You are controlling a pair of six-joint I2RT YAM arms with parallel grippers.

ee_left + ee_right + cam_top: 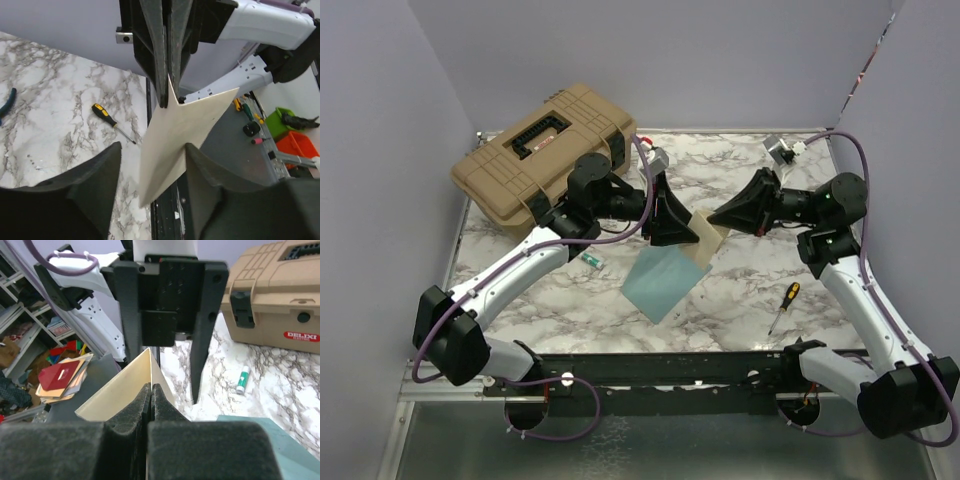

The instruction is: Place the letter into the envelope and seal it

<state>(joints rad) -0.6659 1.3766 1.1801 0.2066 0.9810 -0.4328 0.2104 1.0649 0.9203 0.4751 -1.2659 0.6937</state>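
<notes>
The cream letter [708, 247] is held upright on edge above the table, between both grippers. My right gripper [716, 220] is shut on its upper corner; its pads pinch the paper's edge in the right wrist view [151, 387]. My left gripper [692, 232] is open, its fingers straddling the letter [180, 130], and the sheet rests against one finger [200, 165]. The teal envelope [665, 281] lies flat on the table just below the letter; one corner shows in the right wrist view [260, 432].
A tan toolbox [545, 150] stands at the back left. A green-and-white glue stick [592, 258] lies left of the envelope. A yellow-and-black screwdriver [783, 306] lies at the front right. A small red-and-white object sits at the back middle.
</notes>
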